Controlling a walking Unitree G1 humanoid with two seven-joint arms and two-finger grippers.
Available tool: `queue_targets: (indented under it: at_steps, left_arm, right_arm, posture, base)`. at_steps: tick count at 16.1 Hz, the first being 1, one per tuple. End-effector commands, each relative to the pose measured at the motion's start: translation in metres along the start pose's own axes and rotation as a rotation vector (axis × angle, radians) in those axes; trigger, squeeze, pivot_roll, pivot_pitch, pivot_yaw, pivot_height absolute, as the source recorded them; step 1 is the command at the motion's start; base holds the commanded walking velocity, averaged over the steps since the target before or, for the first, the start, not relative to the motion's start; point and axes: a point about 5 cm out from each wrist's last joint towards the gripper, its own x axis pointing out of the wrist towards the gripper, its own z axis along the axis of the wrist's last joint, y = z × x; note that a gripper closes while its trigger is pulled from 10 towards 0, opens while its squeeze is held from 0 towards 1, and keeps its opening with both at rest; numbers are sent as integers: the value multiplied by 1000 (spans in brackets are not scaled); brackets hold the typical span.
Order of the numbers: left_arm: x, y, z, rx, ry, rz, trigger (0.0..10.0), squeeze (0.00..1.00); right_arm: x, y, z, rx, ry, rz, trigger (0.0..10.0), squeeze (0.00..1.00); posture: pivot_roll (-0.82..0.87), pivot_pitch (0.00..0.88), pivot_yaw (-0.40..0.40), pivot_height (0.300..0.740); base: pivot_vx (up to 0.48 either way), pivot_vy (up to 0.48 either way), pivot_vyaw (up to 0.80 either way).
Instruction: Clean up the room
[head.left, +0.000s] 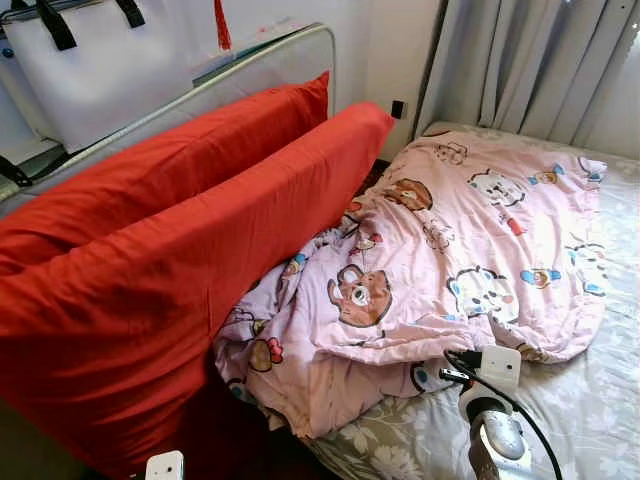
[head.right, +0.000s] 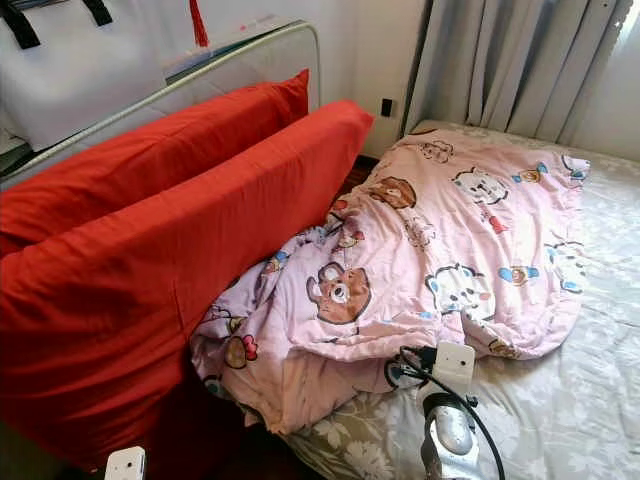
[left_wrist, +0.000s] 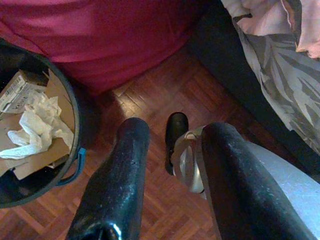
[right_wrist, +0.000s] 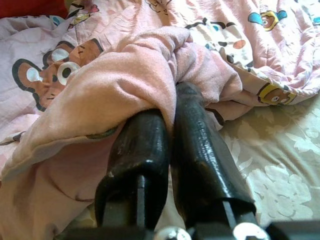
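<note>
A pink cartoon-print quilt (head.left: 470, 230) lies rumpled across the bed, bunched at its near edge beside two large red pillows (head.left: 180, 250). My right gripper (right_wrist: 170, 107) is shut on a fold of the quilt's near edge (right_wrist: 135, 75), its fingertips tucked under the cloth. In the eye views the right arm (head.left: 490, 410) reaches in over the floral sheet (head.left: 590, 400) to that edge. My left gripper (left_wrist: 175, 129) hangs open and holds nothing, low above the wooden floor (left_wrist: 165, 75) beside the bed.
The red pillows lean against a padded headboard (head.left: 270, 55) with a white bag (head.left: 100, 60) behind it. Grey curtains (head.left: 540, 60) hang at the far side. On the floor stands a dark bin (left_wrist: 75, 115) holding crumpled paper (left_wrist: 35, 125) and cardboard.
</note>
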Motion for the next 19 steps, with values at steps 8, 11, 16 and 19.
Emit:
queue_targets:
  at_steps: [8,11,16,19]
  left_arm:
    - [-3,5,-10,21,33,4,10000,0]
    - [-3,6,-10,19,32,4,10000,0]
    - [-4,6,-10,32,35,6,10000,0]
    - [-4,6,-11,34,37,5,10000,0]
  right_arm:
    - [1,1,3,3,-19,-3,10000,0]
    - [1,1,4,2,-20,-2,10000,0]
    - [2,2,5,2,-29,0,10000,0]
    - [2,1,7,-2,-36,-6,10000,0]
  posture:
    - [23,8,4,740]
    - [24,2,4,740]
    - [26,0,7,740]
    - [24,0,7,740]
  base:
    - [-30,0,0]
    - [-85,0,0]
    - [-53,0,0]
    - [-89,0,0]
